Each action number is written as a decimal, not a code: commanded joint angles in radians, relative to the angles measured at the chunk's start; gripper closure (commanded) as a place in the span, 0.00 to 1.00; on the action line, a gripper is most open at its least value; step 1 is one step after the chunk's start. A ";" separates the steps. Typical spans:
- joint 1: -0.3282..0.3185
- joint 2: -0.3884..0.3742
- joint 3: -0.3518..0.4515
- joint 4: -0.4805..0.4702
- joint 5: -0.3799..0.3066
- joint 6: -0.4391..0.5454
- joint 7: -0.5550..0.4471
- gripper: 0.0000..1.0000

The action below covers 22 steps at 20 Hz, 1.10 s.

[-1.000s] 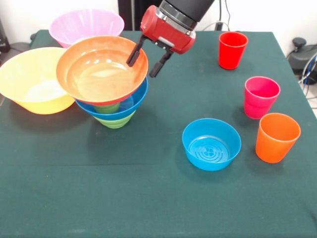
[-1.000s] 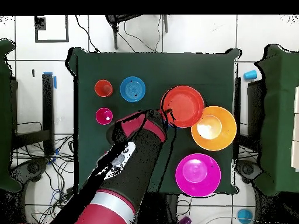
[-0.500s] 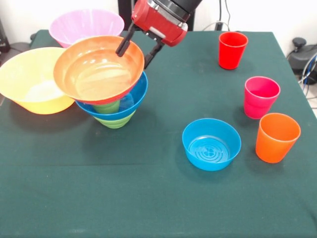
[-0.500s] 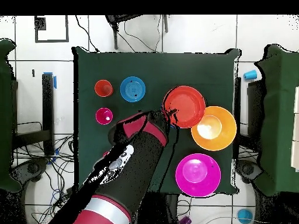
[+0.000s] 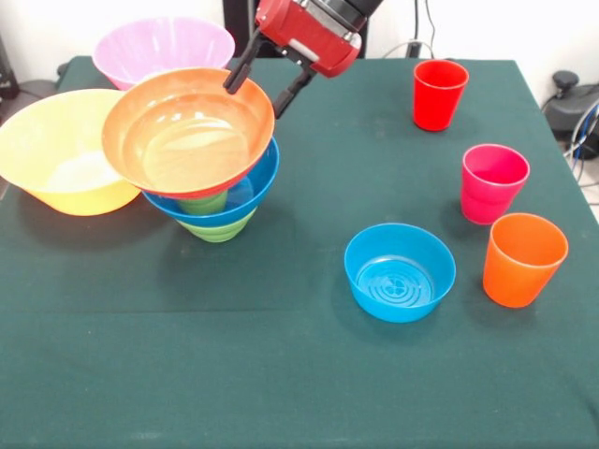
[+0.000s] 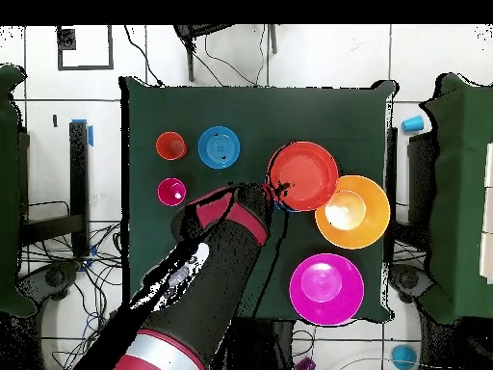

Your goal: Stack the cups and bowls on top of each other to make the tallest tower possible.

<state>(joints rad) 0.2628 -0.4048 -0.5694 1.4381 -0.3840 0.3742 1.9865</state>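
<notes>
The tower stands at the left: a small green bowl at the bottom, a wide blue bowl on it, a light green cup inside, and a shallow orange-red bowl tilted on top. My gripper hangs open just above that bowl's far right rim, one finger over the inside and one outside, holding nothing. Loose on the cloth are a red cup, a magenta cup, an orange cup and a small blue bowl.
A big yellow-orange bowl sits against the tower's left side. A big pink bowl stands behind it near the table's far edge. In the overhead view my arm covers the red cup.
My gripper has risen and drifted left along the orange-red bowl's rim, fingers still apart. The bowl stays tilted on the tower, shifted only slightly.
</notes>
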 commanded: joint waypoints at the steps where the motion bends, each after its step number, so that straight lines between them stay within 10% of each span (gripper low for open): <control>1: 0.007 0.022 0.083 -0.024 0.035 0.112 0.088 0.00; 22: -0.031 -0.033 0.182 0.032 0.080 0.103 0.058 0.00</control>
<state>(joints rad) 0.2588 -0.4261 -0.5577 1.4396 -0.3587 0.4000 1.9865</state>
